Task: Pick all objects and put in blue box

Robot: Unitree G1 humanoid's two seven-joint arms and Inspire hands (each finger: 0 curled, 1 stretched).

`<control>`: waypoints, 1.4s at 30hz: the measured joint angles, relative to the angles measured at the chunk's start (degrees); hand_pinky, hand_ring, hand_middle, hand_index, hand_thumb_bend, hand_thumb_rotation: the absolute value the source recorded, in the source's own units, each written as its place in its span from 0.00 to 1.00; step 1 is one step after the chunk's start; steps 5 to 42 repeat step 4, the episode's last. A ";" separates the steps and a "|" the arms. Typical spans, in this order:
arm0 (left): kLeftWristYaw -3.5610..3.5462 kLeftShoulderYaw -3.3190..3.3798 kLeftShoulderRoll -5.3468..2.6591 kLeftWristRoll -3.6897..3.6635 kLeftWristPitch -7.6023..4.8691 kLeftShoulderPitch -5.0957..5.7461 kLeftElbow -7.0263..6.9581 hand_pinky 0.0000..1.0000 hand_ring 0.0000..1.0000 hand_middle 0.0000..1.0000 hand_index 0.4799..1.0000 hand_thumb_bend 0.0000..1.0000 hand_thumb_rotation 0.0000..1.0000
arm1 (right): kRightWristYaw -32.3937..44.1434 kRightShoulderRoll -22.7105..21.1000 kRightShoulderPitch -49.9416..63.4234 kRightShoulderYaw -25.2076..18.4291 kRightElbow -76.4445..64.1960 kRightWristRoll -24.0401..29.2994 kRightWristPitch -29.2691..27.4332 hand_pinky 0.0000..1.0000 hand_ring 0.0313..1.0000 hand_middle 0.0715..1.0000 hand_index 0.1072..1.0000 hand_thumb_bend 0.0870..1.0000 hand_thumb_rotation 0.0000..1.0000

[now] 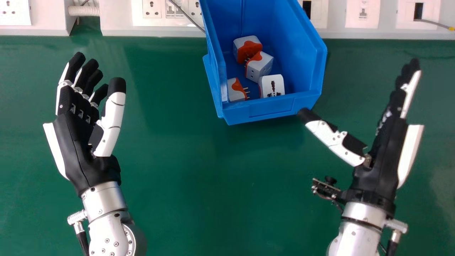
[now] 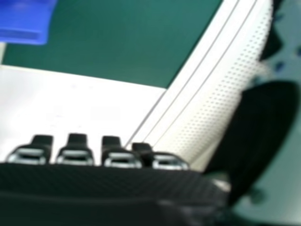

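right hand (image 1: 382, 167) near box (image 1: 241, 115) of four adapters (image 1: 262, 67)

Head view: bright light is covering the table (image 1: 185, 185); faint shadow is lying below the box (image 1: 270, 109). Right hand view: white surface (image 2: 70, 106) is apparently glaring.

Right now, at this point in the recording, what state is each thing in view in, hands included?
Blue plastic open-topped box: upright, holding four adapters.
Four white-and-orange plug adapters: loose inside the box, at differing angles; the one by its left wall has its prongs bare.
Black-and-white left hand: open, relaxed, empty.
Black-and-white right hand: open, empty, thumb tip by the box's near right corner.
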 measured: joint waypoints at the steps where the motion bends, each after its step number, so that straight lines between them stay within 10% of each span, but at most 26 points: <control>1: -0.03 -0.04 0.00 0.00 0.02 -0.01 -0.05 0.78 0.82 0.81 0.64 0.69 0.39 | 0.01 0.28 -0.03 0.00 0.00 -0.39 -0.01 0.99 1.00 1.00 1.00 0.96 0.47; 42: -0.11 -0.05 0.00 -0.09 0.04 -0.01 -0.06 0.78 0.82 0.81 0.64 0.69 0.39 | 0.03 1.22 -0.29 -0.49 0.01 -0.79 -0.11 0.99 1.00 1.00 1.00 0.96 0.47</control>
